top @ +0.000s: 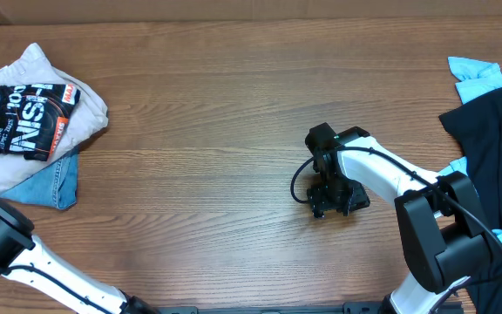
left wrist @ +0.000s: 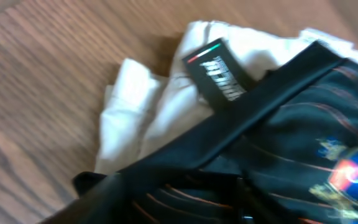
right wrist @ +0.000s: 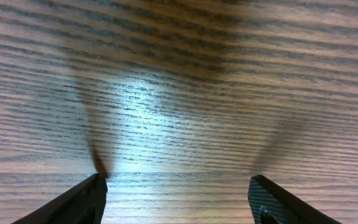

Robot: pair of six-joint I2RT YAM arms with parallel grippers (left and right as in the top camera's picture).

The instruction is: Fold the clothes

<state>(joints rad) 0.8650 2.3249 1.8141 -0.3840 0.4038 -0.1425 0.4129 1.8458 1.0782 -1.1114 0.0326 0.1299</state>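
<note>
Overhead view: a pile is seen at the top-left of the table. A jersey, folded small, is laid on top of a white cloth. A blue cloth is tucked under both. That part of the job looks about done, but this is only a guess. The white cloth looks bunched up, not flat, so it may need tidying.

At the far right edge 2 more clothes are seen: a black cloth & a lt-blue cloth touching it. Both are spread out loose. No folds can be seen in them yet, so they are judged to be the work that is left. About half the job seems done.

Right pincer: it is held low over the middle of the table, well apart from both heaps. Its fingers are spread & nothing is pinched. In the right wrist view only bare wood is seen btw the tips.

Left pincer: only the left arm is seen, at the bottom-left. In the left wrist view the jersey & white cloth fill much of the pic, very close & blurry. The fingers are spread apart, & the jersey isn't pinched.
</note>
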